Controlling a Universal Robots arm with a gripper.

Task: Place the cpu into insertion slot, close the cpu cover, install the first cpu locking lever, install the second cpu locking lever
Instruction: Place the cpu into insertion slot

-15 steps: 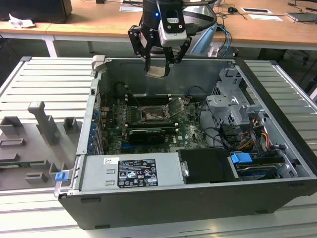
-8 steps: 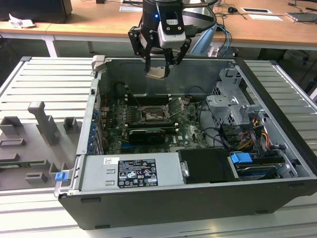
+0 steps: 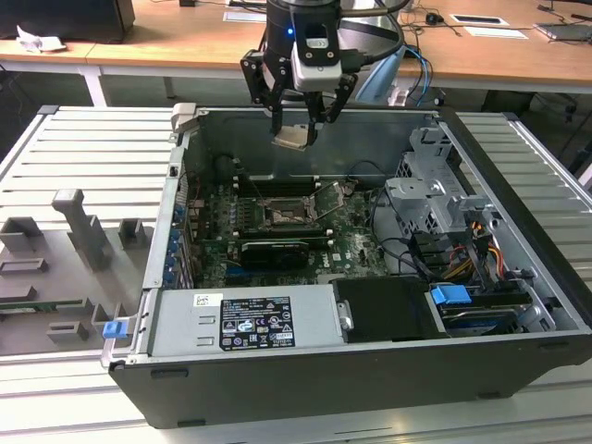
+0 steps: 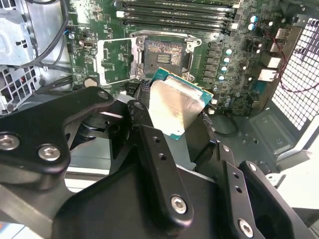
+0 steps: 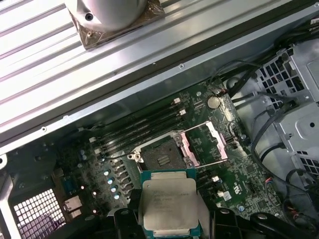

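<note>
My gripper (image 3: 298, 128) hangs above the open computer case, shut on the cpu (image 3: 294, 137), a flat silver square with a green edge. Both wrist views show the cpu (image 4: 177, 105) (image 5: 168, 203) pinched between the black fingers (image 4: 142, 124), well above the board. The insertion slot (image 3: 280, 215) (image 4: 167, 54) (image 5: 162, 155) lies bare on the green board below, slightly ahead of the chip. The cpu cover (image 4: 115, 62) (image 5: 207, 144) is swung open and stands raised beside the slot. A thin lever rod (image 5: 214, 163) stands free next to it.
Long black memory slots (image 4: 174, 15) run behind the socket. In the exterior view's right half of the case (image 3: 305, 379) are a metal drive cage (image 3: 427, 199) and cables (image 3: 481, 250). A grey power supply (image 3: 245, 319) fills the front. Grey fixtures (image 3: 83, 231) sit on the ribbed table.
</note>
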